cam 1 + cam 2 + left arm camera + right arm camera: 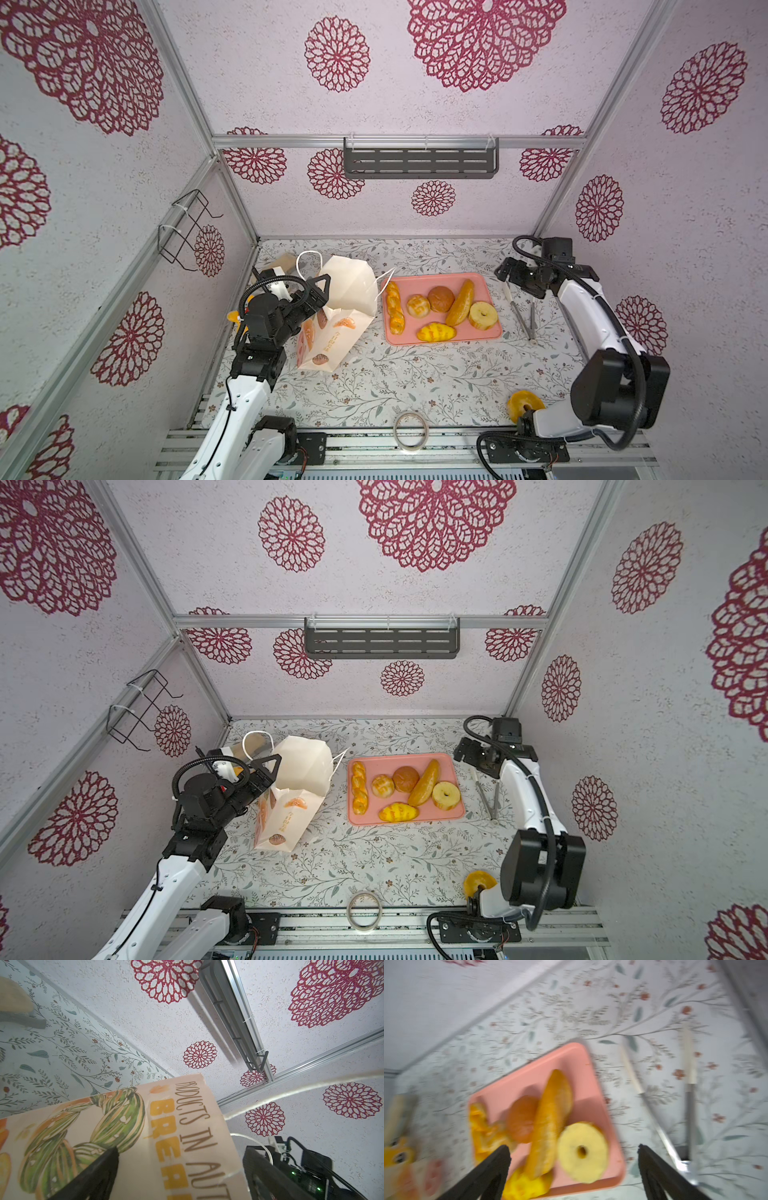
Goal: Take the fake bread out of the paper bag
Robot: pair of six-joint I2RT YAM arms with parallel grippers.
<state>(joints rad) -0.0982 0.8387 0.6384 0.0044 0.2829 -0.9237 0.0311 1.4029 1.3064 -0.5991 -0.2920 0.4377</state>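
The left gripper (180, 1149), spread wide astride the printed wall of the paper bag (351, 291) left of centre, clamps nothing, and the right gripper (505, 272) gapes empty at right beyond the pink tray (415, 282) holding the bread (440, 299), so any nudge could topple the unheld bag.

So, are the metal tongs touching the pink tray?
Apart. In both top views, a strip of flowered table shows between the tongs and the right edge of the pink tray.
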